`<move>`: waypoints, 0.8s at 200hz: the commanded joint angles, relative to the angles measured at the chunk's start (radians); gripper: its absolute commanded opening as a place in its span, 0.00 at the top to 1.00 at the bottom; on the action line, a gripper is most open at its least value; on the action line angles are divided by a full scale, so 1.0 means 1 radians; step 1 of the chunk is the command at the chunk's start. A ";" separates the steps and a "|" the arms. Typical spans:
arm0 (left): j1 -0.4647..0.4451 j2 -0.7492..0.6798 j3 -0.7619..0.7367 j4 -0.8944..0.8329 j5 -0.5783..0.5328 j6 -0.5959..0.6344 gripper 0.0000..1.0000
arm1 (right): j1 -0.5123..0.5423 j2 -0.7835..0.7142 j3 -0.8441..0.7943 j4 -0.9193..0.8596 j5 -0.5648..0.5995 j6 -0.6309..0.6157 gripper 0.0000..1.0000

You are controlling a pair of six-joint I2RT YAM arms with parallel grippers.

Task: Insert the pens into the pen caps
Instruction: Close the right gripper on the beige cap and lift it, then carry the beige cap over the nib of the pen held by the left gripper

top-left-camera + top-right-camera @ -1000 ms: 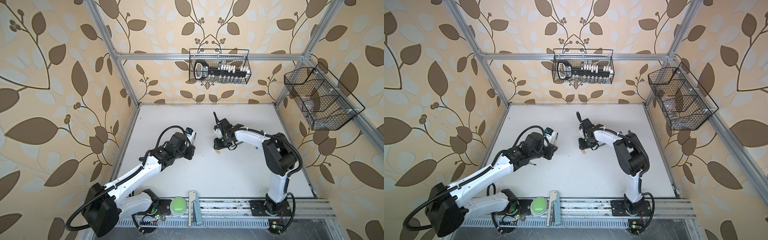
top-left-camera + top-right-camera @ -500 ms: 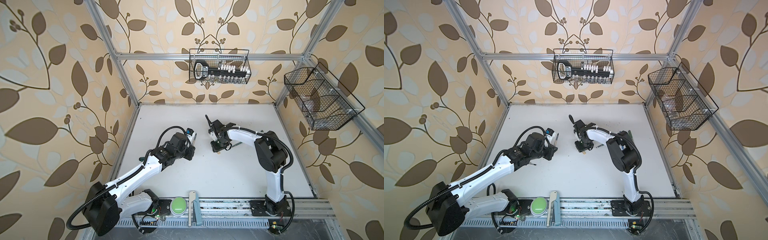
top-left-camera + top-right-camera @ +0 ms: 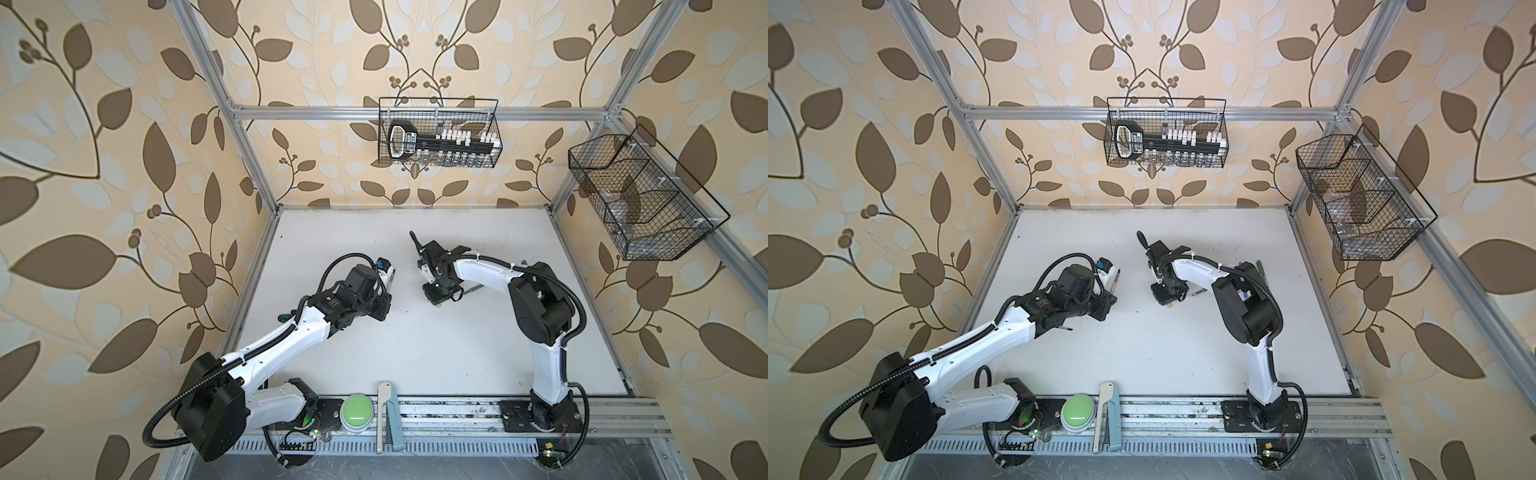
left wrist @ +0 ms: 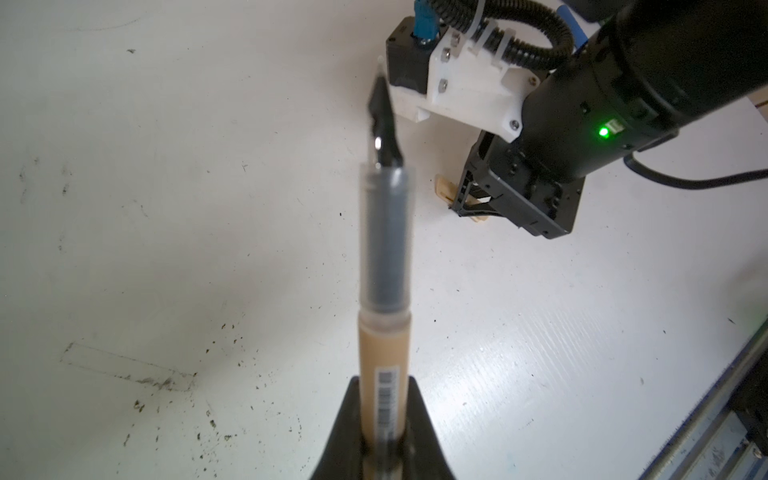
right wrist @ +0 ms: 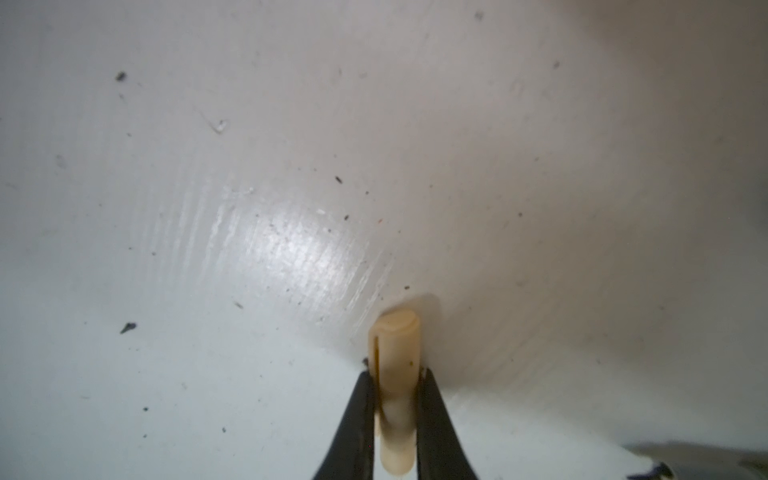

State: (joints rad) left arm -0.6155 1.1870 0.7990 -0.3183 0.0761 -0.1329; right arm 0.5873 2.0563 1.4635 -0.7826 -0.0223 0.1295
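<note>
Left end effector tight on tan pen, right on cap, green pen nearby

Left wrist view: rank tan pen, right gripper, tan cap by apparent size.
1. tan pen: largest, though it sits nearest the lens, which inflates it.
2. right gripper.
3. tan cap: smallest, partly hidden by the gripper's fingers.
</note>
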 commanded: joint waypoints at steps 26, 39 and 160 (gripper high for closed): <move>-0.014 0.007 0.015 0.066 0.019 0.024 1.00 | 0.000 -0.016 -0.073 0.052 -0.049 0.002 0.94; -0.037 0.004 -0.033 0.145 -0.041 0.011 1.00 | -0.008 -0.058 -0.103 0.092 -0.072 0.008 0.96; -0.168 0.126 -0.079 0.483 -0.086 0.054 1.00 | -0.106 -0.700 -0.635 0.777 -0.245 0.194 0.99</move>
State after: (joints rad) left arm -0.7498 1.2842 0.6811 0.0647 -0.0086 -0.1223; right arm 0.4816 1.4437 0.8955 -0.2153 -0.2222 0.2588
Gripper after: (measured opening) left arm 0.128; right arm 0.100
